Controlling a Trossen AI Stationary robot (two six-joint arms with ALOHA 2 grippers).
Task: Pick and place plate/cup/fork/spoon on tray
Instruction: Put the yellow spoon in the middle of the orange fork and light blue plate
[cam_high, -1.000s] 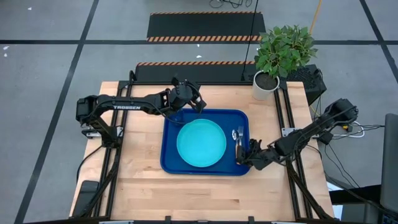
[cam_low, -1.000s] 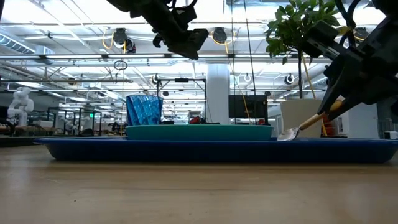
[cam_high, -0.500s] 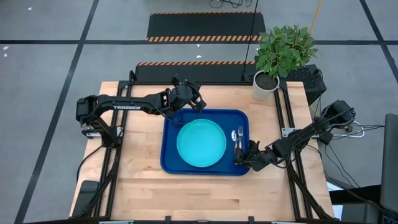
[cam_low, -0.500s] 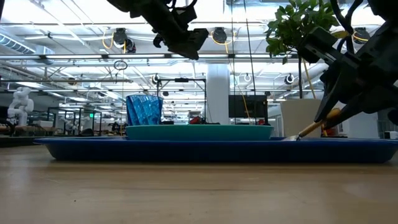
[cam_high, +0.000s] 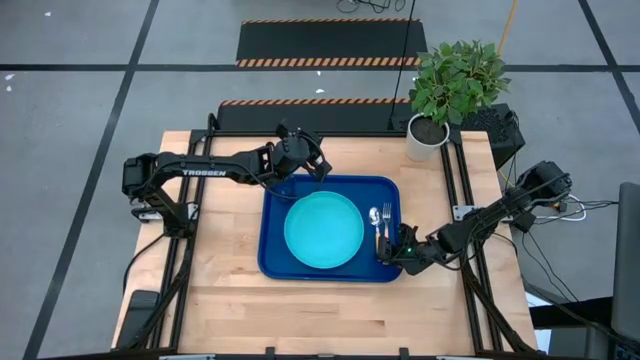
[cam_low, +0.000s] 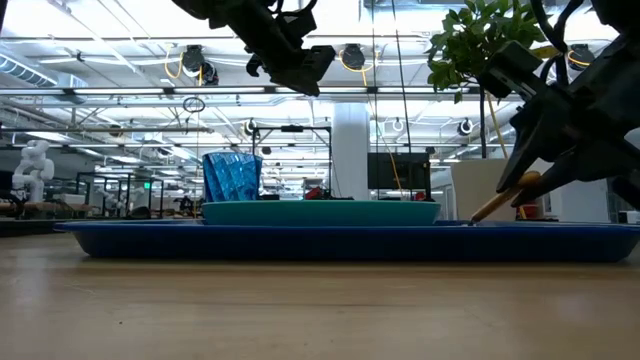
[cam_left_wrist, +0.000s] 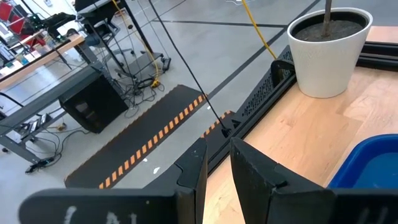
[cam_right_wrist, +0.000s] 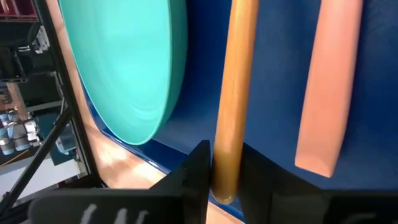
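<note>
The right gripper (cam_high: 402, 247) has its fingers around the spoon (cam_high: 376, 225) handle at the tray's (cam_high: 272, 262) right end; whether they clamp it cannot be told. The fork (cam_high: 386, 222) lies alongside, right of the plate (cam_high: 323, 230). The left gripper (cam_high: 312, 160), slightly apart and empty, hovers over the tray's far-left corner near the cup (cam_low: 231, 176).

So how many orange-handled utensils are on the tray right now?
2. The spoon and the fork lie side by side on the tray, right of the plate. The right gripper is at their handle ends.

overhead and table-level views share the tray (cam_high: 270, 262).
</note>
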